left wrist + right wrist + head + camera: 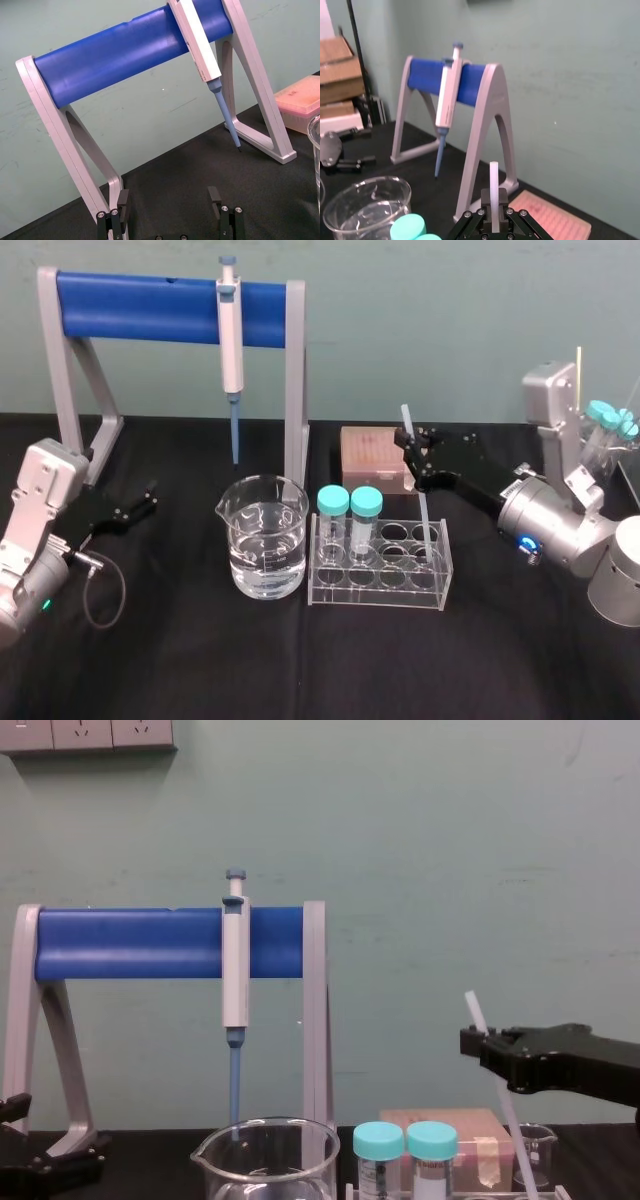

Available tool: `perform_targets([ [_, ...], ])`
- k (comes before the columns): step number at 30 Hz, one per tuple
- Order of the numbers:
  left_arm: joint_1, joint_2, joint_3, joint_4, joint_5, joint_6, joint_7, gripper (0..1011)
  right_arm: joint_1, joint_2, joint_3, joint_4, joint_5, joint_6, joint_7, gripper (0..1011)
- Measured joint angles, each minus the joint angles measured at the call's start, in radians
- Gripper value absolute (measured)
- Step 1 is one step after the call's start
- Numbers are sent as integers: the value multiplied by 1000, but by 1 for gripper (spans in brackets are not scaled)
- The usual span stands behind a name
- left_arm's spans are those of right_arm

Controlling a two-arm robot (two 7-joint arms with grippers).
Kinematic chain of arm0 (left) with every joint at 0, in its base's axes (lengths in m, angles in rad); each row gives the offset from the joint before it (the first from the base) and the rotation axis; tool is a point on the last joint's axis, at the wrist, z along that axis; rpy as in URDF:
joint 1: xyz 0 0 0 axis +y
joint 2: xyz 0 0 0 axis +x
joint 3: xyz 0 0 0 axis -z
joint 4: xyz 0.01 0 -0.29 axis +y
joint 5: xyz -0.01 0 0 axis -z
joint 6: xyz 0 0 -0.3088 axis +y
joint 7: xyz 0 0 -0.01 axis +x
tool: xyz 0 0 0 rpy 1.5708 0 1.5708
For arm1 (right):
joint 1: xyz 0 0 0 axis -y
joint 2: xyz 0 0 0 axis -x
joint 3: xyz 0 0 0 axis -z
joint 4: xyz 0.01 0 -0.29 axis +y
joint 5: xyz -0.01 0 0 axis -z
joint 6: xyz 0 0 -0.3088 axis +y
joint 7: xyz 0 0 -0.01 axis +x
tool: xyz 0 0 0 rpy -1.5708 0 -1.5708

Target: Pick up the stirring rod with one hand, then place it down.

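The stirring rod (418, 475) is a thin translucent white stick, tilted a little, and my right gripper (411, 447) is shut on its upper part, to the right of centre behind the tube rack. In the right wrist view the rod (493, 187) sticks up from between the closed black fingers of the right gripper (494, 216). The chest view shows the rod (505, 1110) slanting down from the right gripper (478, 1042) into the tube rack; its lower end is hidden. My left gripper (150, 500) rests open at the left by the stand, holding nothing (169, 201).
A water-filled beaker (265, 540) stands in the middle. Beside it is a clear tube rack (400, 592) with two teal-capped tubes (349, 505). A pink tip box (372, 455) sits behind the rack. A grey pipette (231, 330) hangs on the blue-barred stand (140, 305).
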Motion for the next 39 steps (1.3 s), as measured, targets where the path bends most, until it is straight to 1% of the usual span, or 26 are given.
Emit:
perform_targets([
  [5,0,0,0,0,0,0,0,1000,-24,-4,21,2,29,-59,25,73],
  [8,0,0,0,0,0,0,0,1000,-33,-5,29,2,44,-77,35,73],
  [11,0,0,0,0,0,0,0,1000,-46,-6,43,2,70,-104,53,73],
  [14,0,0,0,0,0,0,0,1000,-53,-5,54,-8,88,-124,64,73],
  [15,0,0,0,0,0,0,0,1000,-53,-5,54,-8,88,-124,64,73],
  [17,0,0,0,0,0,0,0,1000,-57,-4,66,-26,105,-141,71,73],
  [18,0,0,0,0,0,0,0,1000,-57,-4,66,-26,105,-141,71,73],
  [20,0,0,0,0,0,0,0,1000,-58,-1,79,-50,121,-156,76,73],
  [23,0,0,0,0,0,0,0,1000,-59,0,82,-56,124,-159,77,73],
  [24,0,0,0,0,0,0,0,1000,-62,5,93,-84,136,-172,78,73],
  [27,0,0,0,0,0,0,0,1000,-67,10,107,-113,143,-182,73,73],
  [34,0,0,0,0,0,0,0,1000,-84,22,141,-177,143,-191,33,73],
  [39,0,0,0,0,0,0,0,1000,-97,25,159,-207,140,-195,15,73],
])
